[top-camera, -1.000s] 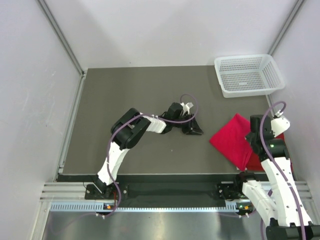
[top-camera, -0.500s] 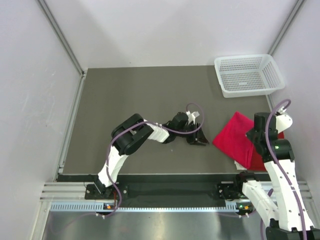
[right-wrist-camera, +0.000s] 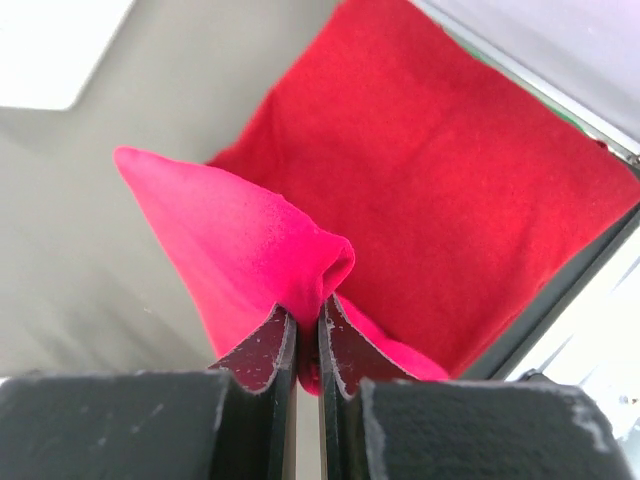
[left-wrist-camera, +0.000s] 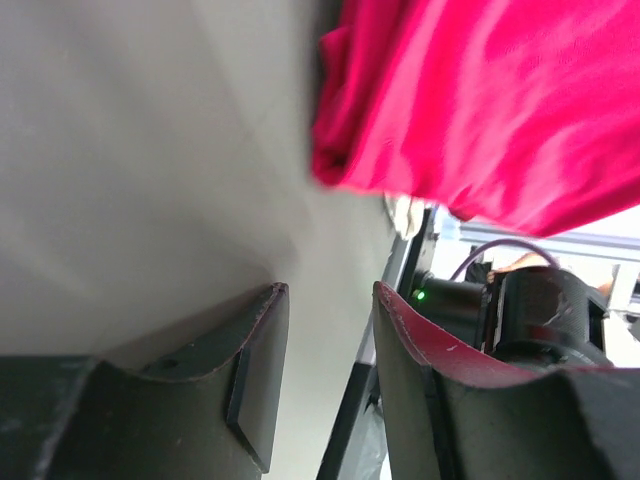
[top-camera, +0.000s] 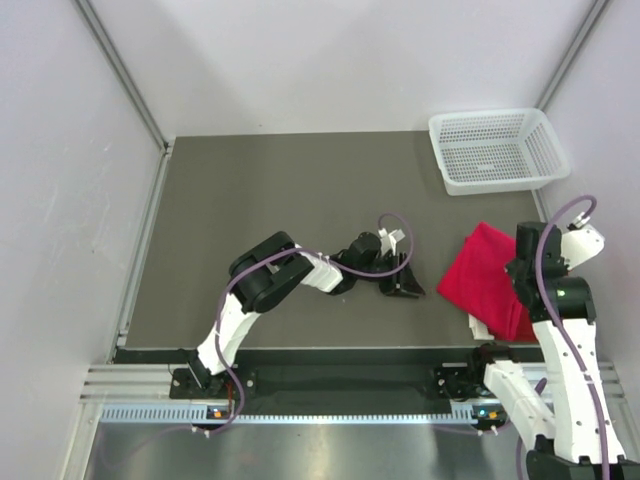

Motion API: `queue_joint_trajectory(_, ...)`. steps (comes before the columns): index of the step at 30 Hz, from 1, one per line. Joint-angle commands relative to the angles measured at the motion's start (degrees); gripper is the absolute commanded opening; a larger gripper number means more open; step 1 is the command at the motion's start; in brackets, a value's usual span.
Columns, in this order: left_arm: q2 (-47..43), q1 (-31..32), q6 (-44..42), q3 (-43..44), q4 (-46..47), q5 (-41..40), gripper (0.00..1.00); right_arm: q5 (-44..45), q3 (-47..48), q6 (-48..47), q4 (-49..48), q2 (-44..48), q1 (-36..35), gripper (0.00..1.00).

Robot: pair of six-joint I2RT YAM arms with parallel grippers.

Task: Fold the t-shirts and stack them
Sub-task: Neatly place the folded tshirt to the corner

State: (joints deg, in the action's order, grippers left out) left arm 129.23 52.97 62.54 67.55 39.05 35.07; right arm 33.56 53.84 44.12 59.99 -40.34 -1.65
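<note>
A bright red t-shirt (top-camera: pixel 487 282) lies folded at the table's right near edge. It also shows in the left wrist view (left-wrist-camera: pixel 480 110) and the right wrist view (right-wrist-camera: pixel 420 180). My right gripper (right-wrist-camera: pixel 305 325) is shut on a raised fold of the t-shirt and holds it above a second, darker red t-shirt; in the top view the right gripper (top-camera: pixel 528 272) is over the shirt's right side. My left gripper (top-camera: pixel 405 282) is open and empty, low over the table just left of the shirt; its fingers (left-wrist-camera: pixel 255 350) frame bare table.
A white mesh basket (top-camera: pixel 497 150) stands at the back right corner. The table's near edge and a metal rail (top-camera: pixel 300 360) run along the front. A wall closes each side.
My right gripper has pulled the red t-shirt to the right, so it looks narrower. My left gripper has moved right and nearer, following the shirt.
</note>
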Motion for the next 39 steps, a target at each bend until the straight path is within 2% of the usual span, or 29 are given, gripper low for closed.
queue_joint_trajectory(1, -2.84, -0.15, -6.03, -3.47, -8.53, -2.81, 0.45, 2.23, 5.56, -0.09, -0.22, 0.44, 1.21, 0.0)
queue_joint_trajectory(5, -6.18, -1.29, -7.61, -8.39, -11.27, -3.6, 0.45, -3.5, 4.17, -2.53, -2.59, -1.85, 1.12, 0.0)
queue_joint_trajectory(9, -9.43, -3.92, -9.1, -12.52, -13.47, -5.36, 0.45, -2.37, 3.99, -6.05, -1.98, -4.22, 1.21, 0.0)
queue_joint_trajectory(10, -10.48, -4.1, -9.28, -13.75, -13.73, -5.45, 0.45, -1.14, 4.34, -6.67, -1.8, -4.4, 3.21, 0.0)
queue_joint_trajectory(18, -13.04, -4.28, -11.3, -15.87, -16.46, -6.59, 0.45, -2.0, 11.19, -10.72, 0.39, -5.1, 8.41, 0.0)
queue_joint_trajectory(23, -13.65, -4.37, -11.83, -17.18, -16.46, -6.42, 0.45, -5.17, 10.5, -14.49, 0.22, -5.89, 10.17, 0.0)
queue_joint_trajectory(26, -14.01, -4.37, -12.27, -17.89, -16.63, -6.68, 0.45, -4.04, 8.74, -16.07, 0.22, -5.46, 10.96, 0.0)
queue_joint_trajectory(30, -13.74, -4.37, -12.18, -18.07, -16.37, -5.9, 0.45, -3.24, 5.75, -17.13, -1.1, -3.7, 16.49, 0.0)
queue_joint_trajectory(39, -14.27, -4.37, -13.24, -17.98, -18.04, -6.33, 0.45, -9.21, -0.93, -17.75, -5.84, -2.56, 30.46, 0.0)
